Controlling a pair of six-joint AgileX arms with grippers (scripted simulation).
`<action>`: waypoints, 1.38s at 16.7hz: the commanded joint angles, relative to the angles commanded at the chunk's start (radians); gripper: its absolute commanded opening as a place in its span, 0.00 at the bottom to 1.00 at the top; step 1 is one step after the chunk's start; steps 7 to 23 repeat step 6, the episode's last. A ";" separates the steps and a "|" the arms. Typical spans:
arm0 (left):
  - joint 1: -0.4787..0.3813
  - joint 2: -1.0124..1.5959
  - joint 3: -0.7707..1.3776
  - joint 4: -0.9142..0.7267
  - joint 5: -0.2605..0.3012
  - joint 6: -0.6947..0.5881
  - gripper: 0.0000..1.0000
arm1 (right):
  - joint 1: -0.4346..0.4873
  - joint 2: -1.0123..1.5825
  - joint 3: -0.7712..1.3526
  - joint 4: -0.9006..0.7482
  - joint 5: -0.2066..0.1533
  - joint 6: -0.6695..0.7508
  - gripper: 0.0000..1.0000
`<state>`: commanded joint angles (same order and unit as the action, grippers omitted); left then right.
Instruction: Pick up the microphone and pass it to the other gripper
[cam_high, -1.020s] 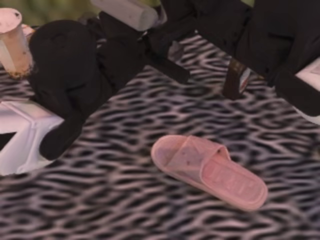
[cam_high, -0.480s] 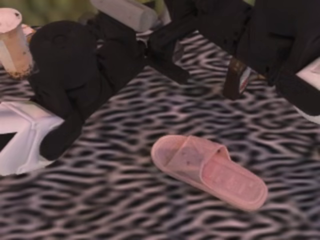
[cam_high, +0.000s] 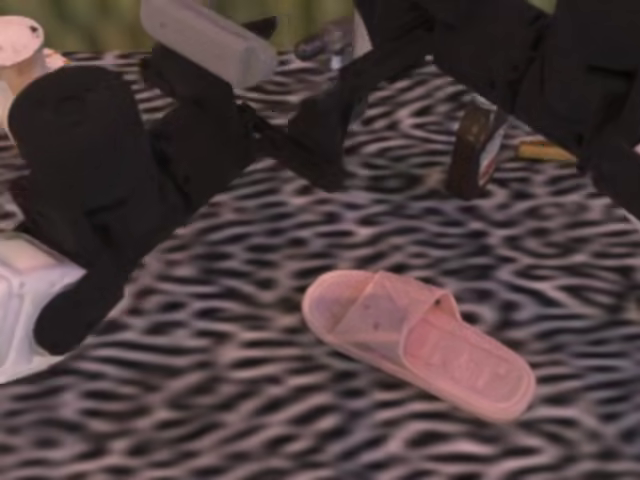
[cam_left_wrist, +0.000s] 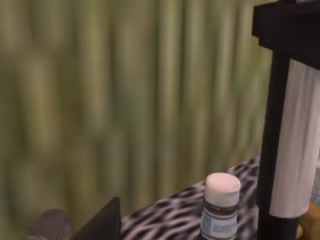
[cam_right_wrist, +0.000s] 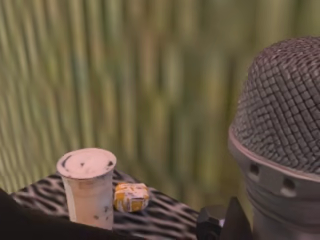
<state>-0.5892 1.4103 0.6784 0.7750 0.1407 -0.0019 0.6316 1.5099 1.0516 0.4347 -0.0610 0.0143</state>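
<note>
While both black arms meet over the table's (cam_high: 300, 420) far edge, the microphone (cam_right_wrist: 280, 135) sits close before the right wrist camera. Neither the left gripper (cam_high: 275, 140) nor the right gripper (cam_high: 340, 105) shows its finger state. A clean handover likely needs the receiver clamped on the handle before release.

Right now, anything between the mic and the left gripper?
Nothing visible does. The mic sits close before the right wrist camera. In the top view the left gripper and right gripper meet over the table's far side. The slipper lies nearer, off that line.
</note>
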 joint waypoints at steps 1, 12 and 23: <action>0.009 -0.048 -0.035 -0.007 0.004 0.000 1.00 | -0.016 -0.017 -0.015 -0.001 -0.019 0.000 0.00; 0.034 -0.171 -0.142 -0.027 0.020 -0.001 1.00 | -0.066 -0.067 -0.061 -0.003 -0.075 -0.001 0.00; 0.034 -0.171 -0.142 -0.027 0.020 -0.001 1.00 | -0.066 -0.067 -0.061 -0.003 -0.075 -0.001 0.00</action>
